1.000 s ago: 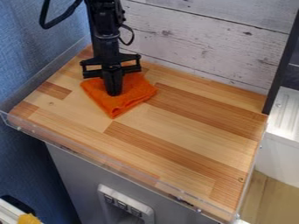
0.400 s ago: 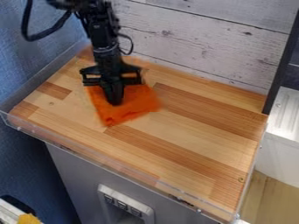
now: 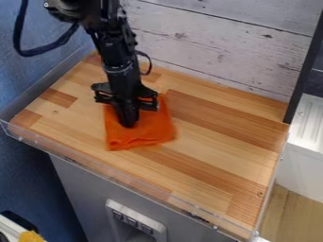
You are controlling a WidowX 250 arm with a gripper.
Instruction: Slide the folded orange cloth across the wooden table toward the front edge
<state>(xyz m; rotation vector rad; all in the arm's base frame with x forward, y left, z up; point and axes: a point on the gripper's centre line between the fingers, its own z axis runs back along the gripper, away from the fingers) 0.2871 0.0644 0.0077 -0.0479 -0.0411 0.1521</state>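
From where I'm standing, the wooden worktop is the thing to go by. The orange cloth lies on it, left of its middle and nearer its back edge than its front, spread fairly flat, with a bit of folding at the edge closest to me. The black arm comes down over the worktop's back left part, a dark cable looping out beside it, and the gripper points down at the cloth, its tips right against the fabric. The pincer looks closed to me, the two fingers drawn together in the middle of its wide crossbar. Whether they have a pinch of cloth between them or simply press on top, I can't tell.

Behind the worktop stands a wall of whitewashed planks, and to its left there's a textured blue wall. A clear rim runs along the worktop's front edge, with a grey panel below that, and a white switch plate set into it. At the worktop's back right corner rises a black upright; just beyond its right side is a white ribbed surface. Something yellow sits low down, well apart from the worktop's front left corner.
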